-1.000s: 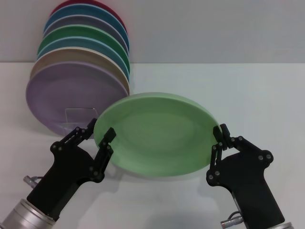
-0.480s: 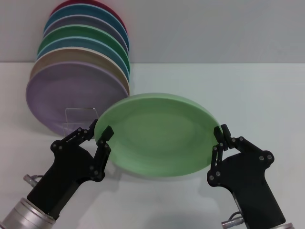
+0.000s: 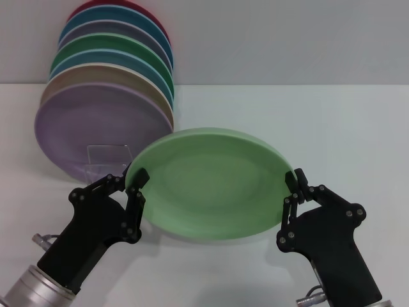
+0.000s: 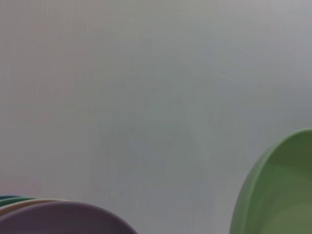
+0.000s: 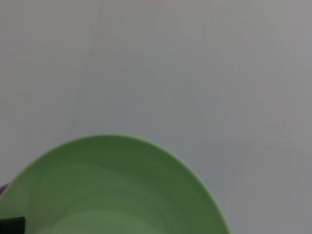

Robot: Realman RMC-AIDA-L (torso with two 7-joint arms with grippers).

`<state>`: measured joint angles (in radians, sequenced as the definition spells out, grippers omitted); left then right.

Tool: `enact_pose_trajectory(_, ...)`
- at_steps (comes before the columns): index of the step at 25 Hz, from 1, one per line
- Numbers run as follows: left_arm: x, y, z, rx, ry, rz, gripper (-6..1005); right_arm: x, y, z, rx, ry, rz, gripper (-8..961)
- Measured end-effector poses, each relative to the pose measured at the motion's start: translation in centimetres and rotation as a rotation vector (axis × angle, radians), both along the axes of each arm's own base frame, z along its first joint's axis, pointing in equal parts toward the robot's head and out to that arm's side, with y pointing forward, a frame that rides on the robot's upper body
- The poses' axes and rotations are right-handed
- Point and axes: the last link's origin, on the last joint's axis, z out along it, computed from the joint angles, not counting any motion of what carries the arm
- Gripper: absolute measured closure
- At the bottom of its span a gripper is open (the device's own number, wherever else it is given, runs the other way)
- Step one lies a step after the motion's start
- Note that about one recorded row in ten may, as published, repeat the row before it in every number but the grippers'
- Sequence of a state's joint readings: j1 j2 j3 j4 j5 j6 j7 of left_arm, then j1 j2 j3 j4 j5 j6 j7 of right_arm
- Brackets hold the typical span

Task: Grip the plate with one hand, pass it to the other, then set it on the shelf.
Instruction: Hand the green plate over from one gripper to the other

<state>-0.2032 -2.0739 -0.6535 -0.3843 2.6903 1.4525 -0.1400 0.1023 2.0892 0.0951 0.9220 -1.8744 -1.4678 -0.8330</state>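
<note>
The light pastel-green plate (image 3: 211, 185) hangs tilted above the table between my two grippers. My right gripper (image 3: 296, 181) is shut on its right rim. My left gripper (image 3: 131, 180) is at its left rim, with one finger on each side of the edge and a narrow gap still showing. The plate also shows in the left wrist view (image 4: 282, 195) and in the right wrist view (image 5: 112, 190). The clear shelf (image 3: 105, 153) stands behind my left gripper, under the row of plates.
Several coloured plates stand in a row on the rack at the back left, with a lilac-purple plate (image 3: 96, 125) in front and a darker green plate (image 3: 115, 45) farther back. The white table (image 3: 319, 121) stretches to the right.
The left gripper's fingers have narrowed around the plate's left rim. The plate and the right gripper have stayed in about the same place.
</note>
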Motion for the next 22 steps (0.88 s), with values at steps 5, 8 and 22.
enact_pose_trajectory(5, 0.02, 0.02, 0.00, 0.000, 0.000, -0.001, 889, 0.01, 0.01, 0.01, 0.001, 0.000, 0.000, 934)
enact_pose_trajectory(8, 0.03, 0.01, 0.01, 0.000, 0.000, -0.002, 907, 0.02, 0.02, 0.01, 0.001, 0.000, -0.001, 935)
enact_pose_trajectory(22, -0.09, -0.05, 0.19, 0.014, -0.008, 0.009, 934, 0.02, -0.05, -0.02, -0.005, -0.007, 0.012, 936)
